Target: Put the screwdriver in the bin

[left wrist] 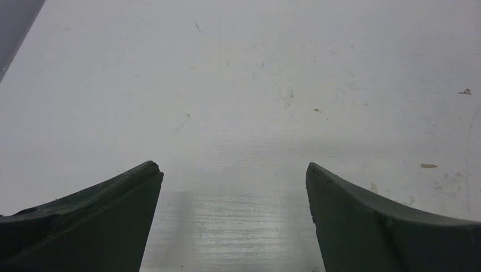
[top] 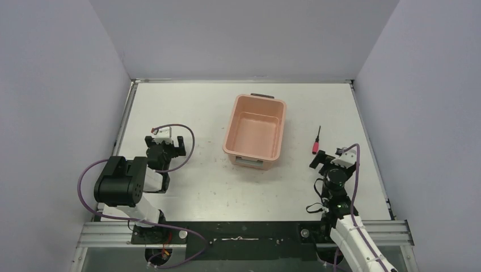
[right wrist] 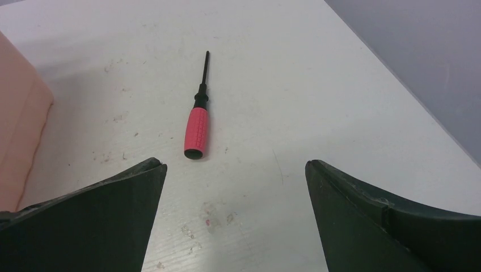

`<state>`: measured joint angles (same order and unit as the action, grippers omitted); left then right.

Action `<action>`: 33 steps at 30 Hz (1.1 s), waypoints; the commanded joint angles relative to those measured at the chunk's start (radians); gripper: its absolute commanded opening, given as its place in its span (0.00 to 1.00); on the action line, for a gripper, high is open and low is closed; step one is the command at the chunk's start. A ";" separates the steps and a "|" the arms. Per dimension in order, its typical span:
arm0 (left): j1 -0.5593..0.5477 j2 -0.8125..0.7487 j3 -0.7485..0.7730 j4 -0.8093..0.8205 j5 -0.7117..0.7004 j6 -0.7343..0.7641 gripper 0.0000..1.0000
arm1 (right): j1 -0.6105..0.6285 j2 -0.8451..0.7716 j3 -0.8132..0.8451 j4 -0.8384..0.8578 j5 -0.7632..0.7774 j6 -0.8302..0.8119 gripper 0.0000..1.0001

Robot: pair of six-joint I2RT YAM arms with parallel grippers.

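The screwdriver (top: 315, 143), with a red handle and slim black shaft, lies flat on the white table to the right of the bin, shaft pointing to the far edge. The salmon-pink bin (top: 255, 133) stands empty at mid-table, its dark handle on the far short end. My right gripper (top: 330, 158) is open and empty, just behind the screwdriver's handle. In the right wrist view the screwdriver (right wrist: 196, 127) lies ahead of the open right gripper (right wrist: 235, 164), nearer the left finger, and the bin's wall (right wrist: 17, 113) shows at the left. My left gripper (top: 165, 141) is open and empty, left of the bin.
Grey walls close in the table on the left, far and right sides. The right wall (right wrist: 420, 51) is near the screwdriver. The left wrist view shows only scuffed white tabletop (left wrist: 238, 85) ahead of the open left gripper (left wrist: 232, 170).
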<state>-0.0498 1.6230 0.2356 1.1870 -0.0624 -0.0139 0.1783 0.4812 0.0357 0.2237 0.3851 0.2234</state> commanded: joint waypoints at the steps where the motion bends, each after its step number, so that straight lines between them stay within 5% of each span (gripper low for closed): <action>1: 0.005 -0.012 0.005 0.053 0.013 0.006 0.97 | 0.009 -0.018 0.030 0.030 0.042 -0.002 1.00; 13: 0.005 -0.012 0.005 0.051 0.013 0.005 0.97 | 0.006 0.160 0.483 -0.197 0.013 0.066 1.00; 20: 0.005 -0.012 0.006 0.051 0.014 0.006 0.97 | -0.032 0.703 1.021 -0.650 0.051 0.086 1.00; 25: 0.005 -0.011 0.005 0.052 0.013 0.006 0.97 | -0.106 0.965 1.150 -0.704 -0.121 0.060 1.00; 33: 0.005 -0.012 0.005 0.052 0.013 0.006 0.97 | -0.177 1.302 1.138 -0.658 -0.355 0.028 0.96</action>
<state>-0.0498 1.6230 0.2356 1.1870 -0.0624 -0.0139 0.0147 1.6833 1.1648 -0.4236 0.1833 0.2802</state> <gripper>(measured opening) 0.971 0.987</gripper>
